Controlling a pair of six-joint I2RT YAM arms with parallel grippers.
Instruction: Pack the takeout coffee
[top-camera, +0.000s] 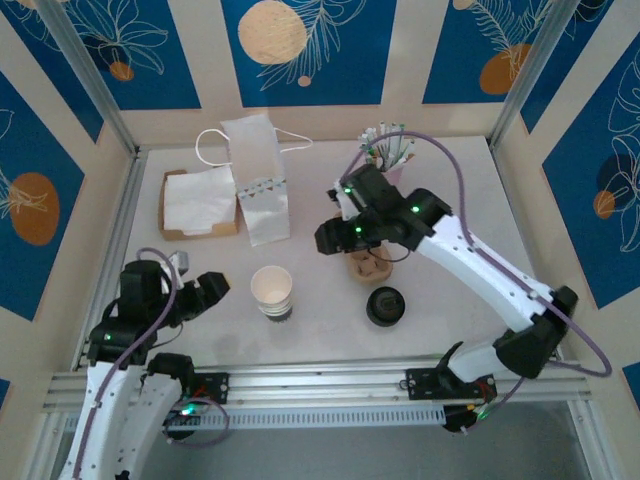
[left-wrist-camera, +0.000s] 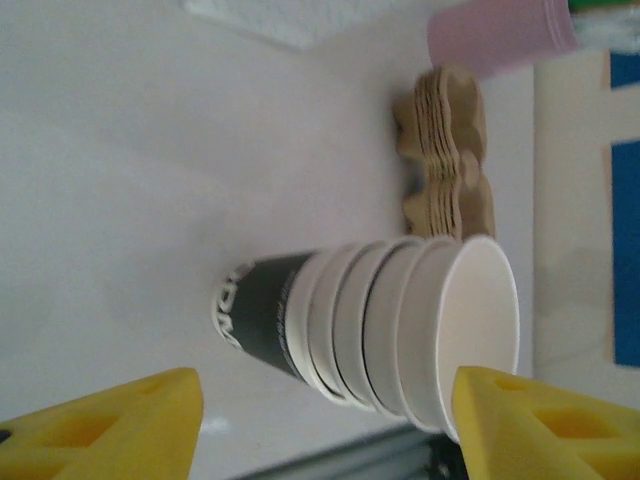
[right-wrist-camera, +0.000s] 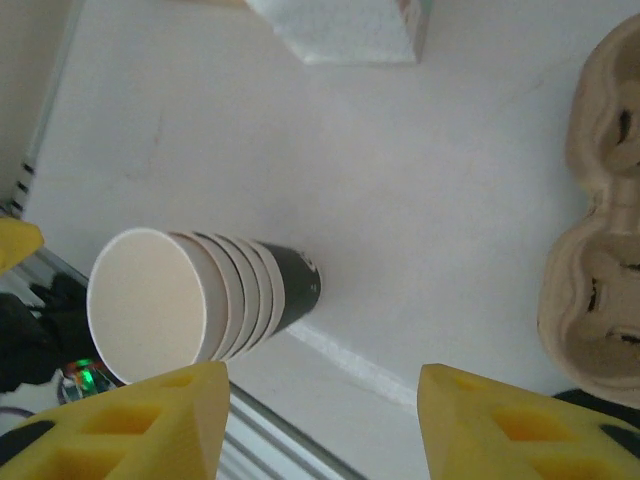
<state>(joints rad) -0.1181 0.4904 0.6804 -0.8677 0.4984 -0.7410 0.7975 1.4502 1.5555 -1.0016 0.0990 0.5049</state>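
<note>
The takeout coffee is out of view. A stack of lidless cream paper cups with a black bottom cup stands at the front middle of the table. In the left wrist view the cup stack lies ahead, between the spread yellow fingers. My left gripper is open, just left of the cups and holding nothing. My right gripper hangs open and empty above the table, right of and beyond the cup stack. A black lid sits right of the cups.
A white paper bag stands at the back middle, with a napkin box to its left. Brown pulp cup carriers lie under the right arm. A pink cup of straws stands behind them. A metal rail runs along the near edge.
</note>
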